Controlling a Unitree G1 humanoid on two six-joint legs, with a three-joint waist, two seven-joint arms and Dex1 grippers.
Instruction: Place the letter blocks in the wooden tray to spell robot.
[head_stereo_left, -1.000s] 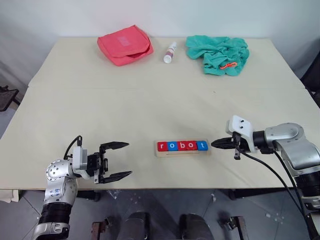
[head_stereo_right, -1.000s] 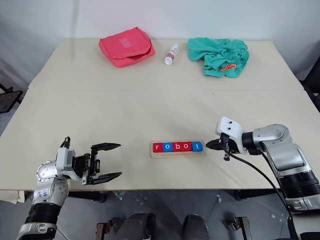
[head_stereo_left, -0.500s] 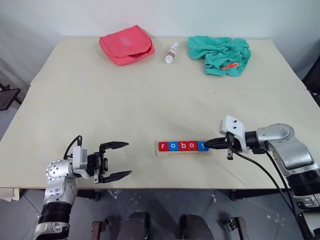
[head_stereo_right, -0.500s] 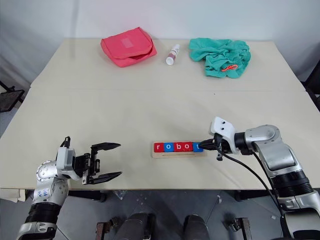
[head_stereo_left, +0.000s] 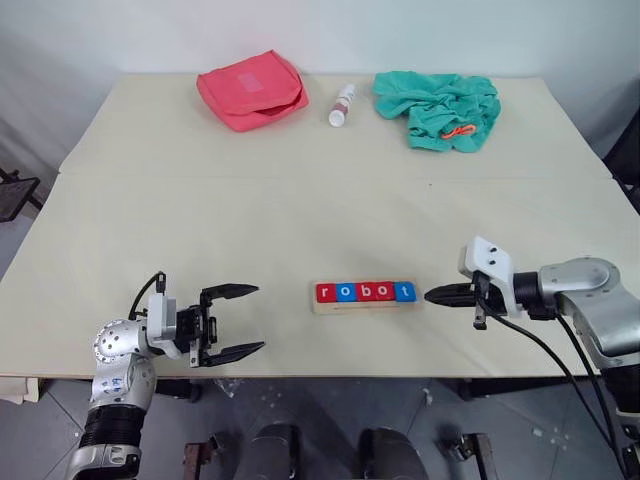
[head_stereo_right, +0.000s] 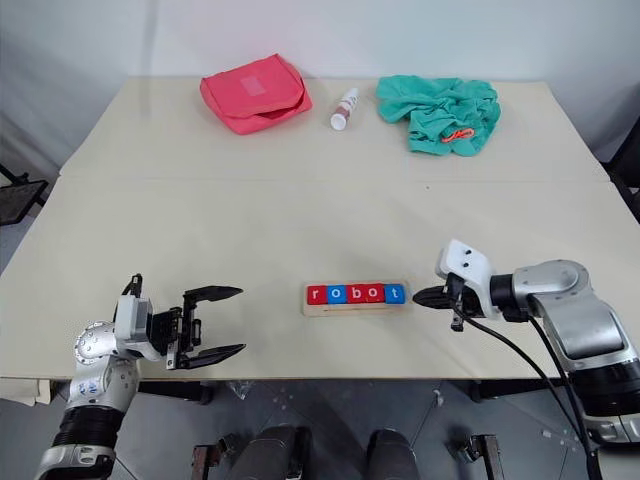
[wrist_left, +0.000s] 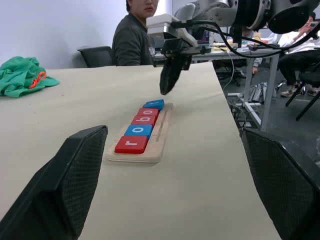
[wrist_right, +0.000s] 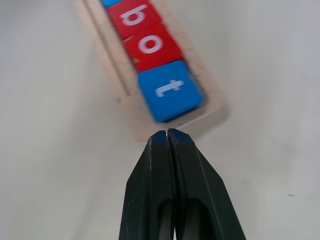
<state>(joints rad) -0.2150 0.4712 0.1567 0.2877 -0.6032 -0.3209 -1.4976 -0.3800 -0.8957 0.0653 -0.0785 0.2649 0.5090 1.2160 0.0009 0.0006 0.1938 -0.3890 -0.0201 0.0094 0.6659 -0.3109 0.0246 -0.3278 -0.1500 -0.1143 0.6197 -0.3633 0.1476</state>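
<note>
The five letter blocks (head_stereo_left: 364, 292) lie in a row in the wooden tray (head_stereo_left: 364, 306) near the table's front edge and read r, o, b, o, t. My right gripper (head_stereo_left: 431, 296) is shut and empty. It points at the tray's right end, a short gap from the blue t block (wrist_right: 170, 90). The left wrist view shows the same gripper (wrist_left: 167, 87) hovering just past the far end of the tray (wrist_left: 162, 135). Well to the left of the tray, my left gripper (head_stereo_left: 258, 318) stands open with nothing between its fingers (wrist_left: 75, 180).
At the table's far side lie a pink pouch (head_stereo_left: 250, 88), a small white bottle (head_stereo_left: 341, 104) and a crumpled green cloth (head_stereo_left: 438, 108). A person (wrist_left: 132, 35) sits beyond the table in the left wrist view. The table's front edge runs just below both grippers.
Half a second ago the shut right gripper's tip was at the t block; it has since drawn back to the right. The blocks, tray and left gripper stay put.
</note>
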